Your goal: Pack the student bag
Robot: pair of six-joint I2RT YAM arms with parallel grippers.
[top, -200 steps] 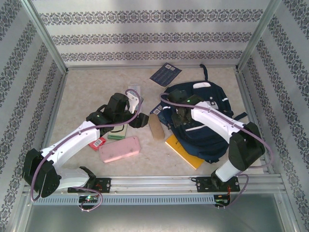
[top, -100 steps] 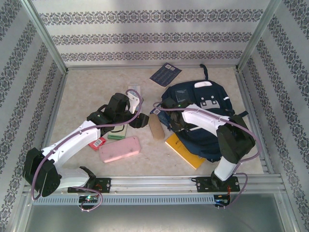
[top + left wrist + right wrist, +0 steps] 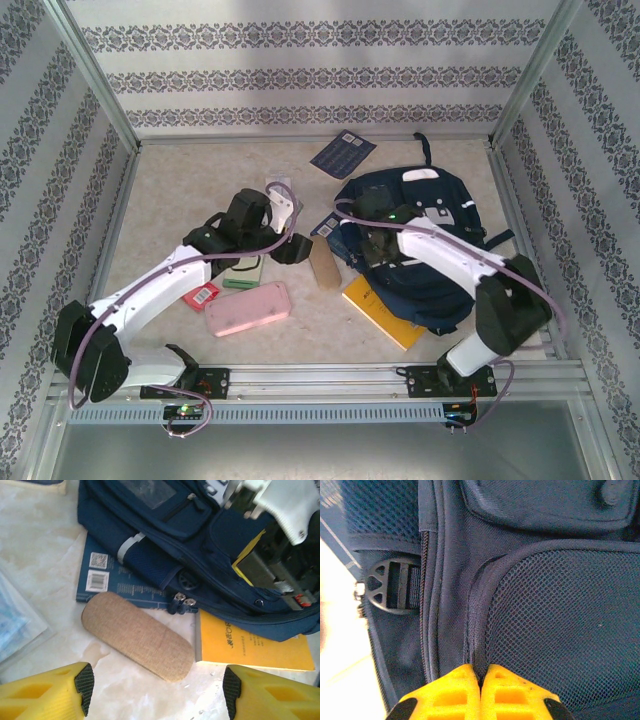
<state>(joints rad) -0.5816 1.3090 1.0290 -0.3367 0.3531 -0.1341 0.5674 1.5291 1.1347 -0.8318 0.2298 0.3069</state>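
Note:
The student bag, navy blue with white patches, lies at the right of the table. My right gripper is on the bag's left side. In the right wrist view its yellow fingers are shut on a raised fabric seam of the bag, beside a mesh pocket and a zip. My left gripper stands open above the table, its pads apart with nothing between them. A tan fabric case lies just ahead of it, near the bag's zip pulls.
A yellow book sticks out from under the bag's near edge. A blue book lies partly under the bag's left side. A pink case, a green item and a dark card lie on the table. Patterned walls enclose it.
My right gripper has closed from open onto the bag's seam, and its arm has shifted over the bag. The left arm has barely moved and stays open.

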